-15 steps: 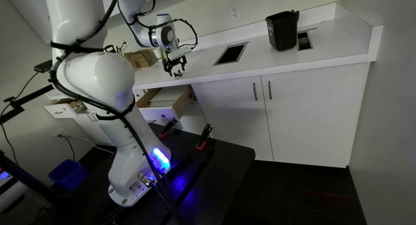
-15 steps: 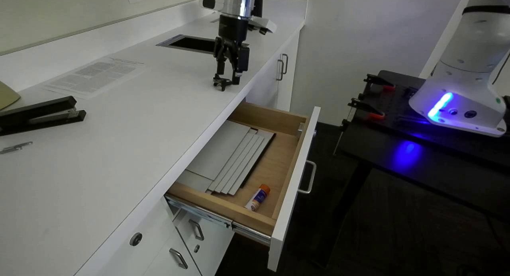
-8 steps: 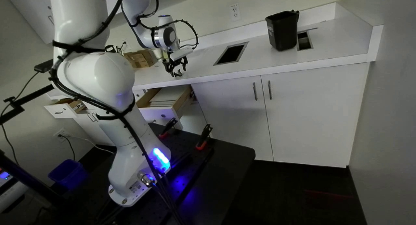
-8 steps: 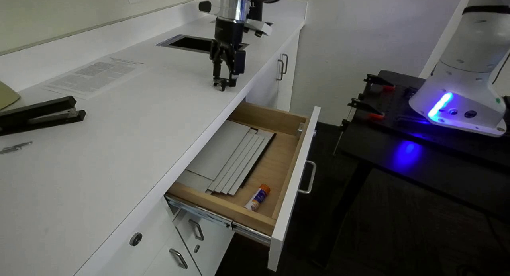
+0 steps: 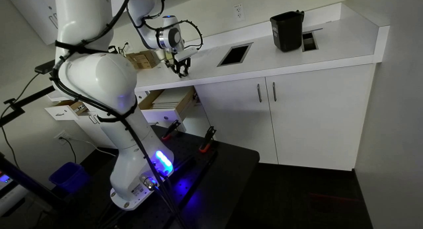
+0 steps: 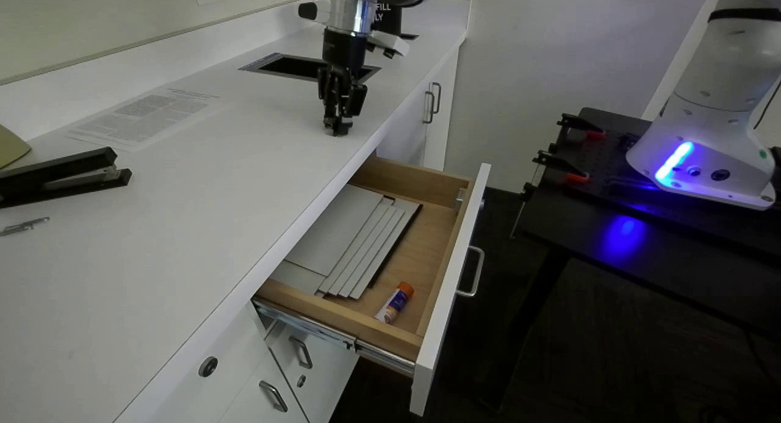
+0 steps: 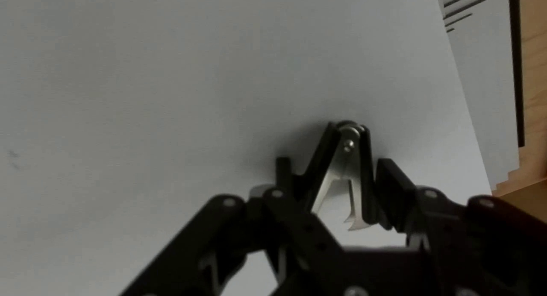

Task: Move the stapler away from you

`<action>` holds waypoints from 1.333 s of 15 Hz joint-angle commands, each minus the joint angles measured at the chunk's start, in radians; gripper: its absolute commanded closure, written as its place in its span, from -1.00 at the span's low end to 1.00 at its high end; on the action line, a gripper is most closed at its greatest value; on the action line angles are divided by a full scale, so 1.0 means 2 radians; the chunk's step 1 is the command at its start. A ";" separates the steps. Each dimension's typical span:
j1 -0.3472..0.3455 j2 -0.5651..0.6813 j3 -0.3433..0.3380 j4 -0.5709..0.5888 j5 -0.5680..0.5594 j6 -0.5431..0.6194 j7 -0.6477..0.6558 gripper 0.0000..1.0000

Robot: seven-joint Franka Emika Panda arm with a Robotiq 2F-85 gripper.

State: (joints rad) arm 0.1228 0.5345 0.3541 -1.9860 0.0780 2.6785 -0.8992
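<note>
The black stapler [image 6: 61, 174] lies on the white counter at the left edge of an exterior view. It is well apart from the gripper and out of the wrist view. Farther along the counter, near its front edge, my gripper [image 6: 338, 127] points down. In the wrist view the gripper [image 7: 335, 172] is shut on a small staple remover [image 7: 348, 157], with black handles and bright metal claws. One finger presses each handle, and the claws stand spread apart between them. In an exterior view the gripper [image 5: 182, 73] largely hides the staple remover.
Below the counter edge, a drawer [image 6: 450, 289] is pulled out, holding grey boards [image 6: 341, 240] and a glue stick [image 6: 395, 302]. A printed sheet [image 6: 146, 115] lies near the wall. A black bin [image 5: 287, 32] stands beyond a dark counter cutout [image 5: 235, 54]. A small metal item [image 6: 23, 226] lies near the stapler.
The fingers have come together from wide apart onto the staple remover. The gripper has shifted slightly over the counter. The stapler has not moved.
</note>
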 commanded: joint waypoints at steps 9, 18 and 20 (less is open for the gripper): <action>0.031 0.017 -0.006 0.053 -0.028 -0.005 0.040 0.85; 0.145 0.136 -0.083 0.279 -0.182 -0.041 0.194 0.85; 0.144 0.158 -0.083 0.312 -0.188 -0.054 0.203 0.85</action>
State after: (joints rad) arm 0.3992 0.7718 0.2003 -1.5043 -0.2633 2.6422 -0.5389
